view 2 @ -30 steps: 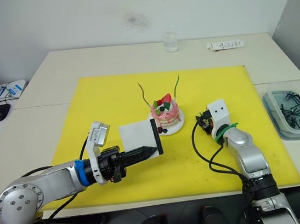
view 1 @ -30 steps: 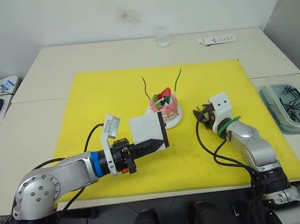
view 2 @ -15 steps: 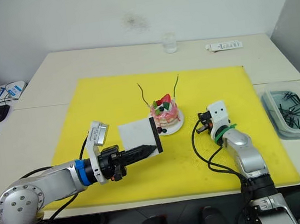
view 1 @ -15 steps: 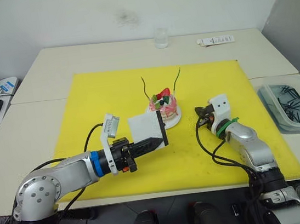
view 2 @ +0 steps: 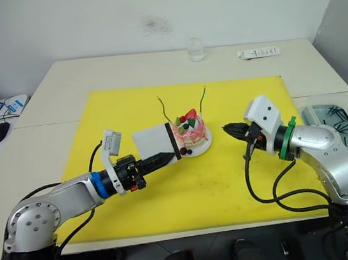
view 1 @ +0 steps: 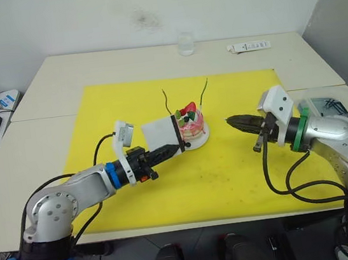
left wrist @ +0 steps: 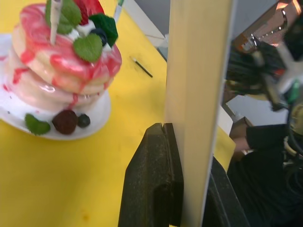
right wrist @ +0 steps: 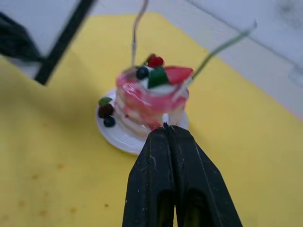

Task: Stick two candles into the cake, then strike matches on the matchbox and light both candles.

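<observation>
— What sat between the left gripper (left wrist: 182,184) fingers?
— The matchbox (left wrist: 199,94), clamped edge-on (standing upright).
— And near it?
— The cake (left wrist: 66,61) on its plate (left wrist: 102,116), one match (left wrist: 142,67) lying beyond.

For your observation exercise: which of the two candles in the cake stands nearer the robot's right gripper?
The greener candle on the cake's right side; the darker candle rises nearer the matchbox.
</observation>
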`<action>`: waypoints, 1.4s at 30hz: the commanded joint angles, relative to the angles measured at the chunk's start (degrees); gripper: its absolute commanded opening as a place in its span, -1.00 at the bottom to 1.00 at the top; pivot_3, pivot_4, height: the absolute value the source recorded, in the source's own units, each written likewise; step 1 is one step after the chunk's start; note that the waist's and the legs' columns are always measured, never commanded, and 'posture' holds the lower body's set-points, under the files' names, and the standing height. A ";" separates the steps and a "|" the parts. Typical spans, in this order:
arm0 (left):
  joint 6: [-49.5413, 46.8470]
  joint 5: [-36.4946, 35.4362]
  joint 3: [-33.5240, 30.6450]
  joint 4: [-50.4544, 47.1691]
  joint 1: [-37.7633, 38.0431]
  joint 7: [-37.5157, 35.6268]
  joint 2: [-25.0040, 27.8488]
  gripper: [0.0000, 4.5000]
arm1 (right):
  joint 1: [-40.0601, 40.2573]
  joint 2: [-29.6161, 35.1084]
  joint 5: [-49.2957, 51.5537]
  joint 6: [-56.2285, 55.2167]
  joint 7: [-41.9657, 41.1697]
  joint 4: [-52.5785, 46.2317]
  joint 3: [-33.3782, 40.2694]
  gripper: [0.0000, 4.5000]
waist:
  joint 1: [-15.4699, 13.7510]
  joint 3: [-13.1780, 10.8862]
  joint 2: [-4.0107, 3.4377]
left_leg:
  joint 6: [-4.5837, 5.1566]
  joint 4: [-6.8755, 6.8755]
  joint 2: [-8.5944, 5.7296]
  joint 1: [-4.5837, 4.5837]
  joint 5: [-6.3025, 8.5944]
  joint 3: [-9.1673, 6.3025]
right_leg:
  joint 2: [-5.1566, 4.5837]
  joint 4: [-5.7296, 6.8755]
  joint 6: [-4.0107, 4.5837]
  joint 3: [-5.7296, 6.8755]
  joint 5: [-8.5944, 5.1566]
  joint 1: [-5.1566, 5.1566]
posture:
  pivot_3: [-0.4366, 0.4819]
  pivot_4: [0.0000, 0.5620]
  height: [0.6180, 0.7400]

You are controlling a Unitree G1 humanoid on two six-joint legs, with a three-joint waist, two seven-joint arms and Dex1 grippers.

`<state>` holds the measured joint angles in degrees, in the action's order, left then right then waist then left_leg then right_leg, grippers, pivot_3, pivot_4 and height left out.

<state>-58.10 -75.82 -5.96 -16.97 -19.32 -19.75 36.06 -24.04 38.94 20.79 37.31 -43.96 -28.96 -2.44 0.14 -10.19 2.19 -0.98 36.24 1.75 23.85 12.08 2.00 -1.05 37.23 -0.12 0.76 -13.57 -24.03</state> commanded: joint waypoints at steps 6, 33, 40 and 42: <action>-0.62 -0.15 -1.37 0.75 -3.63 -0.30 -3.90 -1.00 | -4.86 0.42 -7.65 -3.71 0.82 -3.63 -9.80 -0.98 | -0.02 0.00 0.01 | 0.00 0.01 -0.04 0.06 0.00 0.07 | -0.01 -0.04 -0.01 -0.05 0.00 -0.02 | -0.05 -0.47 1.00; -2.60 0.16 -2.83 1.74 -4.98 -0.73 -4.71 -1.00 | -10.97 -6.05 -16.54 -8.69 -0.26 1.51 -16.33 -0.98 | -0.01 -0.01 0.00 | 0.00 0.72 -0.03 0.03 0.00 0.03 | -0.04 0.69 -0.02 -0.04 0.01 -0.02 | -0.05 -0.47 1.00; -2.50 0.18 -2.76 1.46 -4.87 -0.86 -4.95 -1.00 | -11.49 -6.34 -17.96 -9.77 -0.75 3.00 -17.22 -0.98 | -0.01 -0.01 0.00 | 0.00 0.71 -0.03 0.04 0.00 0.03 | -0.05 0.68 -0.02 -0.04 0.00 -0.02 | -0.05 -0.47 1.00; -2.50 0.16 -2.80 1.40 -4.80 -1.00 -4.93 -1.00 | -11.76 -6.65 -18.48 -10.17 -1.02 3.33 -17.56 -0.98 | -0.01 -0.01 0.00 | 0.00 0.71 -0.03 0.03 0.00 0.02 | -0.05 0.69 -0.01 -0.04 0.00 -0.02 | -0.05 -0.47 1.00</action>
<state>-60.88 -75.01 -7.47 -13.92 -23.57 -19.57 31.27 -34.67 32.65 3.27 28.56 -44.93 -25.24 -19.78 0.13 -10.19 2.19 -0.98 36.95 1.72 23.89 12.08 2.02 -1.10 37.92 -0.13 0.73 -13.56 -24.05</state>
